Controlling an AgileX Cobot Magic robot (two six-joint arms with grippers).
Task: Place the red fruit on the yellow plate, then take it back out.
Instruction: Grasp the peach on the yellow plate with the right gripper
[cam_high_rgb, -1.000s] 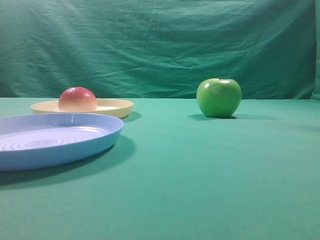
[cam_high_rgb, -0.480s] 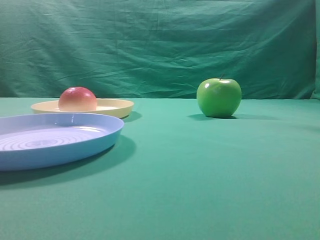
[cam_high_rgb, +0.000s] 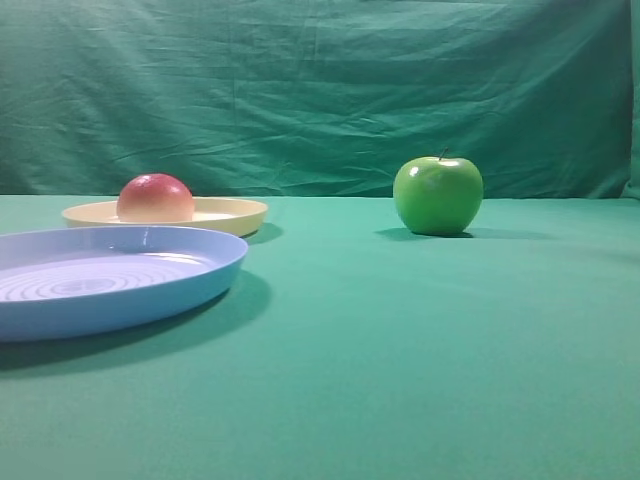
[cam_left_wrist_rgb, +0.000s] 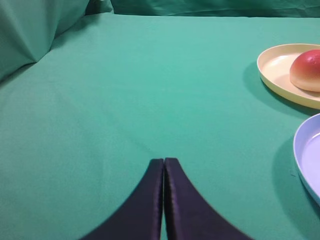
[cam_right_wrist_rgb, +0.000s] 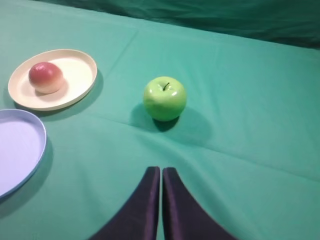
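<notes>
On the yellow plate (cam_right_wrist_rgb: 75, 75) sits the red fruit (cam_right_wrist_rgb: 46, 77), toward its left side, so the first half looks done; taking it out is left. Both grippers, left (cam_left_wrist_rgb: 164, 162) and right (cam_right_wrist_rgb: 161, 171), have jaws pressed together, holding nothing, well apart from the fruit above the tabletop (cam_high_rgb: 400, 350).

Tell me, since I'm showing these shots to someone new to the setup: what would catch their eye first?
Probably the shiny green apple, standing alone on the green cloth right of centre in the high view. Next, the red fruit sitting on the yellow plate at far left, off-centre toward its left side, with the larger blue plate empty in front of it. Both grippers, left and right, are shut and hold nothing.
</notes>
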